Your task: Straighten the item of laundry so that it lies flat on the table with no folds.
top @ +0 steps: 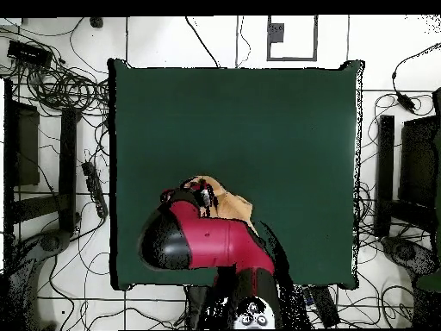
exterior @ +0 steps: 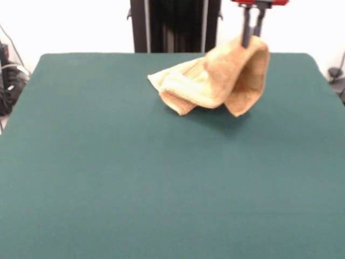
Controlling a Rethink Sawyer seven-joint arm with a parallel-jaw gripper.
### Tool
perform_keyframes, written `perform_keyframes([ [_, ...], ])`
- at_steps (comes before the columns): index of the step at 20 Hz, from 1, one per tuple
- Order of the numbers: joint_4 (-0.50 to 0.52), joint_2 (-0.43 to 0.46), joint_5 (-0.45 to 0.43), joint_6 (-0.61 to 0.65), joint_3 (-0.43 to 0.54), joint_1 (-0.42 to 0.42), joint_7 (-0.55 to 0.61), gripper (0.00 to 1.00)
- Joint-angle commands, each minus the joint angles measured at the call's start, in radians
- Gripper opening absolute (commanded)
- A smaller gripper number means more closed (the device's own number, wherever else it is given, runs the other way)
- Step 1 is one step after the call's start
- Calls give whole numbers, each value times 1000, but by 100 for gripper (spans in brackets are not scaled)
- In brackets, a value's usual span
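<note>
The orange-tan towel (exterior: 215, 81) is bunched and folded at the far right of the green table (exterior: 108, 172). Its right part is lifted into a hanging fold, while its left part rests on the cloth. My gripper (exterior: 251, 39) comes down from the top edge and is shut on the towel's raised top edge. In the overhead view the red arm covers most of the towel (top: 231, 207), and the gripper (top: 205, 195) shows at its left end, close to the table's (top: 258, 121) edge by the robot's base. The white label is hidden.
The black pedestal (exterior: 175, 24) stands behind the table's far edge. Cables and dark equipment (top: 52, 103) lie on the floor around the table. Green cloth stretches wide to the left of and in front of the towel in the front view.
</note>
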Motion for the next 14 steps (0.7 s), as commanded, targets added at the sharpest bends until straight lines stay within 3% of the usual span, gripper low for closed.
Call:
perform_keyframes([
  [1, 122, 36, 147, -52, 159, 53, 324, 0],
  [4, 111, 54, 214, 22, 192, 69, 314, 0],
  [6, 83, 70, 245, 51, 165, 115, 322, 0],
  [9, -18, 132, 271, 124, 18, 251, 351, 0],
  [14, -52, 289, 257, 66, -23, 263, 260, 0],
])
